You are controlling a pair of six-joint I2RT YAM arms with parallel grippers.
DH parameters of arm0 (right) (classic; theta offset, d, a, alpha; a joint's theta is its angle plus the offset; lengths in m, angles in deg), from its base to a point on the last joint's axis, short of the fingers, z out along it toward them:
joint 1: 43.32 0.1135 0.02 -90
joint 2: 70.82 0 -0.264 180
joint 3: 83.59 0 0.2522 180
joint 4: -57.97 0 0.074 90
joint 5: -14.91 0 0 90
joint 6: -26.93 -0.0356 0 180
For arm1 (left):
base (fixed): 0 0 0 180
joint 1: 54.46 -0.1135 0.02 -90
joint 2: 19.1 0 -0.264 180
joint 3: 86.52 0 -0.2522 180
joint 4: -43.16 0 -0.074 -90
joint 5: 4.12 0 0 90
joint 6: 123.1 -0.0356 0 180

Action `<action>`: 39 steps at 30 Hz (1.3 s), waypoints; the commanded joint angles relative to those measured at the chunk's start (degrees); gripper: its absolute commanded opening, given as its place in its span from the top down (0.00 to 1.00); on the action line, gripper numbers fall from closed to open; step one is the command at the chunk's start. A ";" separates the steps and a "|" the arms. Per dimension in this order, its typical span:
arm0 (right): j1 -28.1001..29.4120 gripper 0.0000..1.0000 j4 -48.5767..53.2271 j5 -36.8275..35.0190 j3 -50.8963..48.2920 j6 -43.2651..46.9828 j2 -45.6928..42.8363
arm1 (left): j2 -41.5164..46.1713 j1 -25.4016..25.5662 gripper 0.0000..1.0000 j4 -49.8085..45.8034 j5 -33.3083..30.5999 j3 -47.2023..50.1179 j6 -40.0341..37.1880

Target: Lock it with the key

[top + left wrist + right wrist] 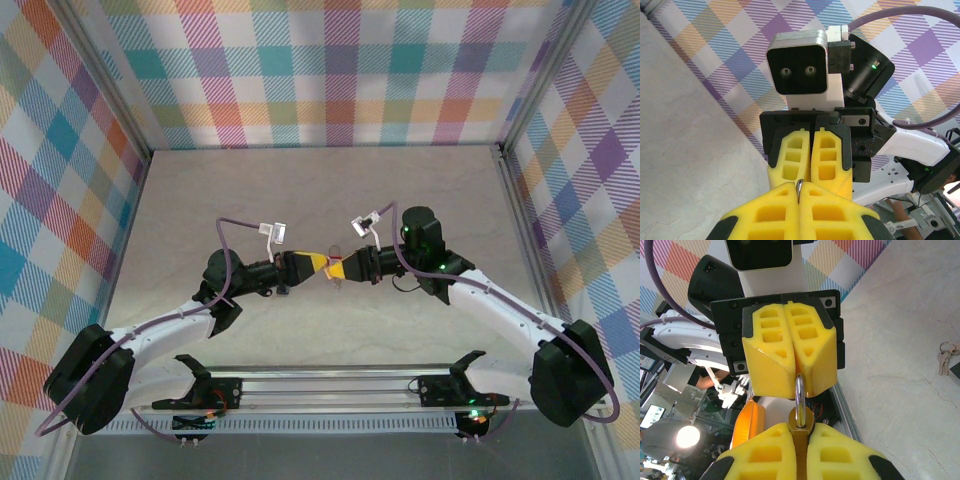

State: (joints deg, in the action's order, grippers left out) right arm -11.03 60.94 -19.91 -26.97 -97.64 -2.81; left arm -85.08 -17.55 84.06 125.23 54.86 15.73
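The left gripper reaches in from the left of the padlock. Its two yellow fingers are pressed together on the top of the shackle, and the left wrist view shows a sliver of bright metal caught in the seam between them. The padlock hangs in the air between the two arms, above the middle of the table. From the right of the padlock comes the right gripper, pinching the brass-coloured body, which sits wedged between its finger pads with the shackle pointing away from it.

The keys lie flat on the tabletop, apart from the padlock, and neither gripper touches them.

The step in hand looks like presenting and steadying the padlock, since the key has not been taken up. Whether the shackle is already seated in the body is hard to tell. The next move probably calls for one gripper to let go and fetch a key while the other holds the padlock steady. The keyhole is not visible, so the padlock may need turning.

The fingers are blocky yellow wedges, matte, moulded with rectangular hollows and set in black mounts. The shackle is a smooth, polished steel loop. The body is small, rounded and dull gold. The keys are thin silver blades on a ring. The table is pale and stone-like, with fine cracks.
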 commanded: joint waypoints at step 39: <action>-5.84 1.00 -13.34 -1.12 10.05 -4.76 8.94 | -2.93 4.53 1.00 9.77 7.14 2.85 1.45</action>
State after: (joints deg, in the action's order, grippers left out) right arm -14.46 56.22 -11.52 -21.34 -101.69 5.04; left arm -88.31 -17.48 93.61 119.76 55.62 18.69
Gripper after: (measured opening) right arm 0.072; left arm 0.049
